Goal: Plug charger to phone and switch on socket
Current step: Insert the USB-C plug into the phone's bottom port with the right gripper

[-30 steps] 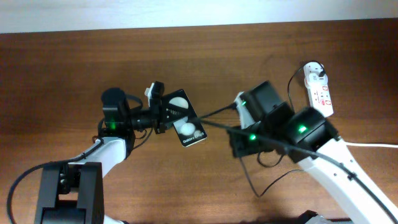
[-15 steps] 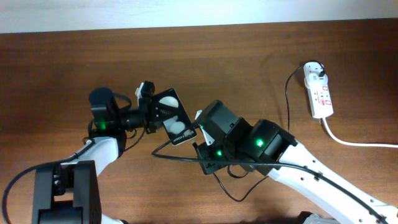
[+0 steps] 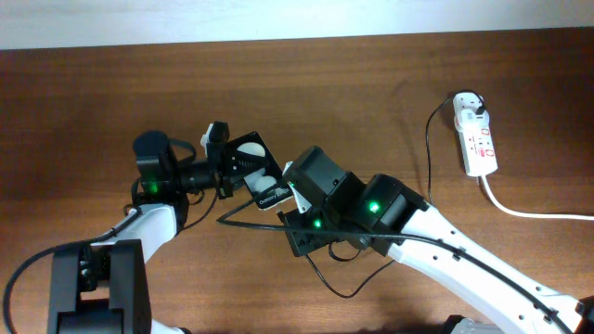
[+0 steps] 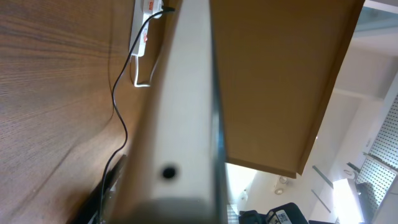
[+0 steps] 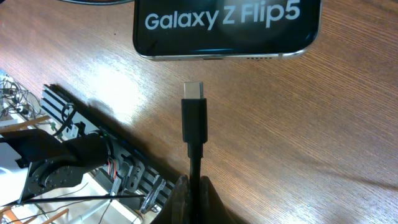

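Note:
My left gripper is shut on the phone and holds it tilted above the table. In the left wrist view the phone's pale edge fills the middle. My right gripper is shut on the charger's black cable just behind the plug tip. The tip points at the phone's bottom edge, marked "Galaxy Z Flip5", with a short gap between them. In the overhead view the right gripper is right beside the phone's lower end. The socket lies far right with the white adapter in it.
The charger's black cable runs from the adapter and loops under the right arm to the table front. The socket's thick white cord trails right. The socket and cable also show in the left wrist view.
My right arm swung left from near the socket to the phone, bringing the plug tip up to the phone's end. My left gripper shifted the phone slightly left, then held.

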`<act>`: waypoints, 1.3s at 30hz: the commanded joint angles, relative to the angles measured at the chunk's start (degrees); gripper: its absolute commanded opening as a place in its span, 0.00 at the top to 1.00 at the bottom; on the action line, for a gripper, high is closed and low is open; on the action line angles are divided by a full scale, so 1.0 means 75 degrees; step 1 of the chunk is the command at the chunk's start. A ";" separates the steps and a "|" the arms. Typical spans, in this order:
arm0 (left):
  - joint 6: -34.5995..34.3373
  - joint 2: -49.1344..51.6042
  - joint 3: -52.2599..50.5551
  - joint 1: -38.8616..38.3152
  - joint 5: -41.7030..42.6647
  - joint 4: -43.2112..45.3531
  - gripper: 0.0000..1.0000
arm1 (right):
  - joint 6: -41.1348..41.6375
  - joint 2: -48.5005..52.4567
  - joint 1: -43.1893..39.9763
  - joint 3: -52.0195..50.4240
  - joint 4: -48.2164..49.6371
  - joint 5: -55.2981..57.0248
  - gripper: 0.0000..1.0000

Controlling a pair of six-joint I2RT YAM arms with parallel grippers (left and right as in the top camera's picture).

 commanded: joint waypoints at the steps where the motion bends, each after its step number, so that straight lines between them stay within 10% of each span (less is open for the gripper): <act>1: 0.0367 -0.0003 0.0163 0.0012 0.0321 0.0073 1.00 | 0.0067 0.0029 0.0070 0.0012 0.0044 -0.0099 0.96; 39: 0.0766 -0.0003 0.0160 -0.0119 0.1221 0.0076 1.00 | 0.0603 0.0029 0.0067 0.0012 0.0705 0.0481 0.96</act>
